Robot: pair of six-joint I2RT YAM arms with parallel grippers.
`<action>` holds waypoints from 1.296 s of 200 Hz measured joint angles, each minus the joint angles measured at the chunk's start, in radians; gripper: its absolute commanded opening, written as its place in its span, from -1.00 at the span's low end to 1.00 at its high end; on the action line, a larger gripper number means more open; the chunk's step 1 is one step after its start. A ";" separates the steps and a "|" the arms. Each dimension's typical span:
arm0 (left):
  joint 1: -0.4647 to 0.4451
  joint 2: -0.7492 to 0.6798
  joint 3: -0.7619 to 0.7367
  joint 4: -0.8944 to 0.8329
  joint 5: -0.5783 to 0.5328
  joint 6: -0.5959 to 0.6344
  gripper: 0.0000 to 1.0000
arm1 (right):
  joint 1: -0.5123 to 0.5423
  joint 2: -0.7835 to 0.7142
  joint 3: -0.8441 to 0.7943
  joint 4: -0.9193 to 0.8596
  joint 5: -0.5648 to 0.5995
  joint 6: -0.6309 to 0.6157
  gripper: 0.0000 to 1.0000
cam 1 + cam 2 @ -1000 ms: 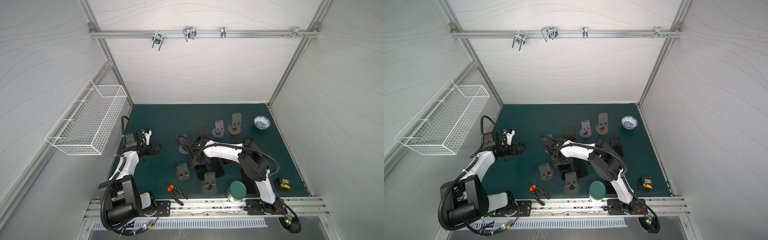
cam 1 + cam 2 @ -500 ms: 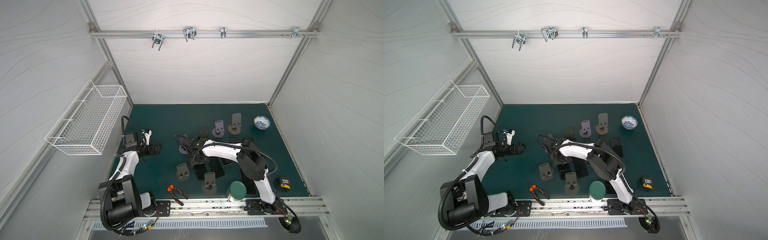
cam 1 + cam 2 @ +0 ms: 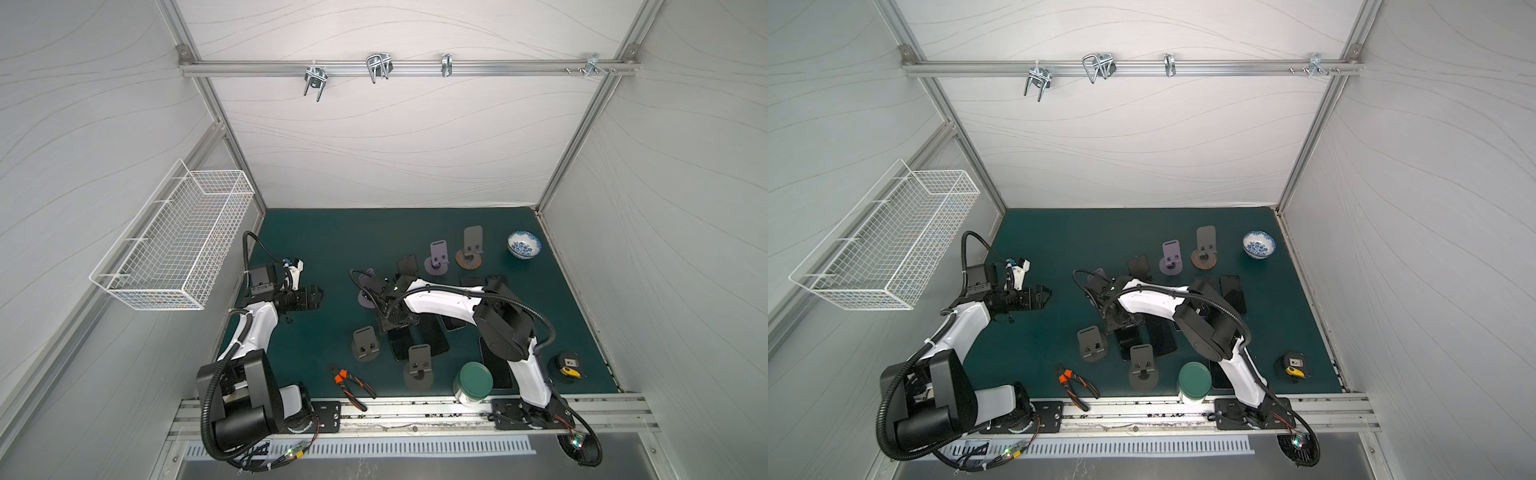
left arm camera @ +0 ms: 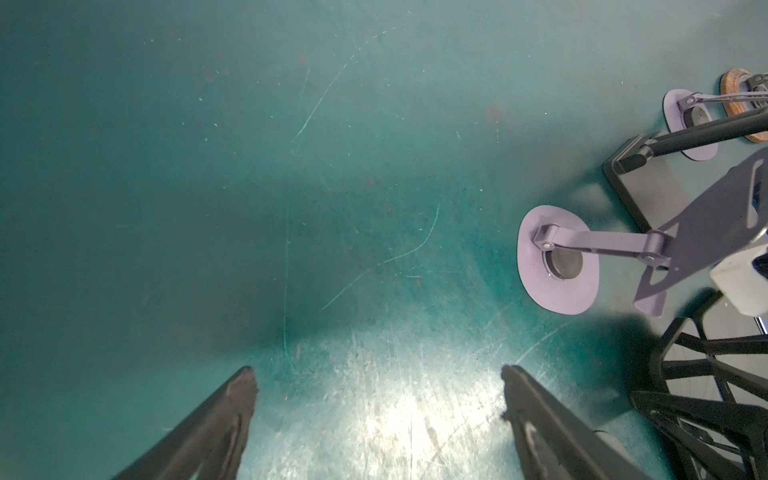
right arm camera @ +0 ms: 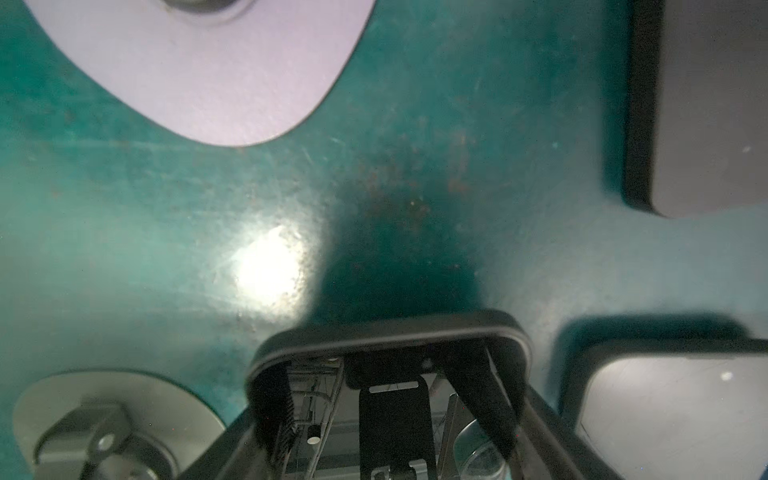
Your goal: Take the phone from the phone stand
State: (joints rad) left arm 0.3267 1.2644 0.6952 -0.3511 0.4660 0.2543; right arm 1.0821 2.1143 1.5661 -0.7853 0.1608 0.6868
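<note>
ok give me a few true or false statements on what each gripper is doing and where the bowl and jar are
The right gripper is clamped on a phone. True.
The left gripper grips the pliers. False: it is open and empty over bare mat; the pliers lie near the front edge.
The blue-and-white bowl sits at the front edge. False: it is in the far right corner.
The green-lidded jar stands by the right arm's base. True.

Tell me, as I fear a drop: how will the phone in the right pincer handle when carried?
The phone looks a rigid flat slab, so it likely won't flex. Its glossy face mirrors the right pincer, so it may slip; the matte rim probably grips better. Laid flat, it shouldn't roll.
</note>
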 measured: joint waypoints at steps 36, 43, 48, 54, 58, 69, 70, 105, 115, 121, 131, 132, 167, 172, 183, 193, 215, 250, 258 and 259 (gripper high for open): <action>0.000 0.000 0.000 0.000 0.000 0.000 0.87 | 0.000 0.000 0.000 0.000 0.000 0.000 0.36; 0.000 0.000 0.000 0.000 0.000 0.000 0.88 | 0.000 0.001 0.000 0.000 0.000 0.000 0.37; 0.000 0.000 0.000 0.000 0.000 0.000 0.87 | 0.000 0.001 0.000 0.000 0.000 0.000 0.37; 0.000 0.000 0.000 0.000 0.000 0.000 0.88 | 0.000 0.001 0.000 0.000 -0.001 0.000 0.37; 0.000 0.000 0.000 0.000 0.000 0.000 0.88 | 0.000 0.001 0.000 0.000 0.000 0.000 0.38; 0.000 0.000 0.000 0.000 0.000 0.000 0.88 | 0.000 0.001 0.000 0.000 0.000 0.000 0.38; 0.000 0.000 0.000 0.000 0.000 0.000 0.87 | 0.000 0.001 0.000 0.000 0.000 0.000 0.38; 0.000 0.000 0.000 0.000 0.001 0.000 0.88 | 0.000 0.001 0.000 0.000 0.000 0.000 0.40; 0.000 0.000 0.000 0.000 0.001 0.000 0.88 | 0.000 0.001 0.000 0.000 0.000 0.000 0.41; 0.000 0.000 0.000 0.000 0.001 0.000 0.88 | 0.000 0.001 0.000 0.000 0.000 0.000 0.42; 0.000 0.000 0.000 0.000 0.001 0.000 0.88 | 0.000 0.001 0.000 0.000 0.000 0.000 0.42; 0.000 0.000 0.000 0.000 0.001 0.000 0.87 | 0.000 0.001 0.000 0.000 0.000 0.000 0.42; 0.000 0.000 0.000 0.000 0.001 0.000 0.87 | -0.001 0.004 0.005 -0.005 -0.003 -0.001 0.44; 0.000 0.000 0.000 0.000 0.001 0.000 0.87 | -0.001 0.004 0.006 -0.005 -0.004 -0.001 0.44; 0.000 0.000 0.000 0.000 0.001 0.000 0.87 | -0.001 0.005 0.006 -0.006 -0.004 -0.002 0.45; 0.000 0.000 0.000 0.000 0.001 0.000 0.87 | -0.001 0.005 0.006 -0.006 -0.004 -0.003 0.46; 0.000 0.001 0.000 0.000 0.001 0.000 0.87 | -0.001 0.005 0.006 -0.006 -0.004 -0.004 0.49; 0.000 0.001 0.000 0.000 0.001 0.000 0.87 | -0.002 0.005 0.006 -0.005 -0.006 -0.006 0.53; 0.000 0.001 0.000 0.000 0.001 0.000 0.87 | -0.002 0.005 0.006 -0.005 -0.006 -0.006 0.53; 0.000 0.001 0.000 0.000 0.001 0.000 0.87 | -0.002 0.005 0.006 -0.005 -0.006 -0.006 0.53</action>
State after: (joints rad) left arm 0.3267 1.2652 0.6956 -0.3515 0.4671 0.2543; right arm 1.0801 2.1189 1.5719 -0.7906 0.1551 0.6804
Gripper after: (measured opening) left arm 0.936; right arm 0.764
